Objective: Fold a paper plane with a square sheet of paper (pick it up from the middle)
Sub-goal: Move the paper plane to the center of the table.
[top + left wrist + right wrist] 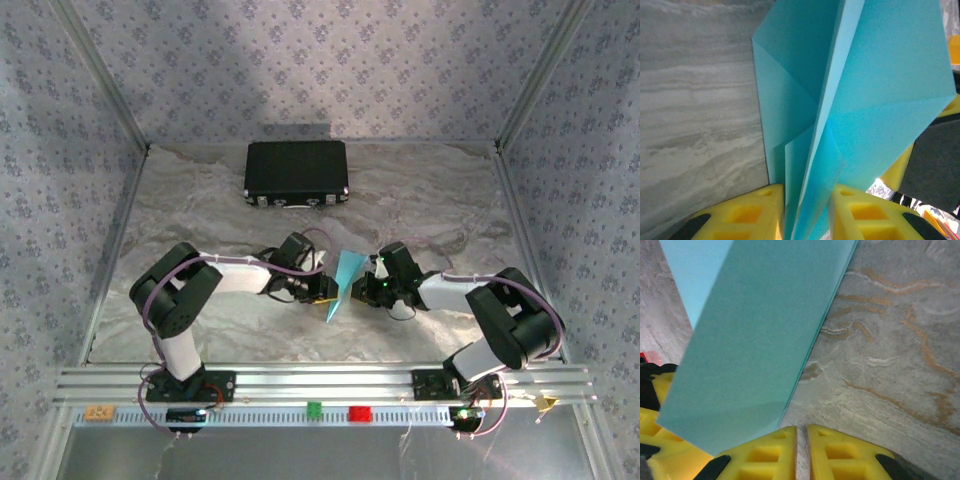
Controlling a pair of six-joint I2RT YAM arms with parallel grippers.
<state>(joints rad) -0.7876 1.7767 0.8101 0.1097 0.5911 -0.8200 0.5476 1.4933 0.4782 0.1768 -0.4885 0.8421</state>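
The light-blue paper plane (345, 283) stands on edge mid-table as a narrow creased triangle, its sharp tip (329, 318) pointing toward the near edge. My left gripper (322, 290) meets it from the left. In the left wrist view the plane's folded layers (860, 95) run down between the yellow fingers (752, 212), which stand apart around them; the left gripper (807, 220) is part open. My right gripper (372, 290) sits just right of it. Its jaws (801, 440) are slightly open with nothing between them, beside the paper's flat side (755, 340).
A black rectangular case (296, 172) lies at the back of the marbled table (200, 240). On the front aluminium rail (330, 378) sit a red block (358, 412), a green block (314, 409) and an orange one (98, 411). Patterned walls close three sides.
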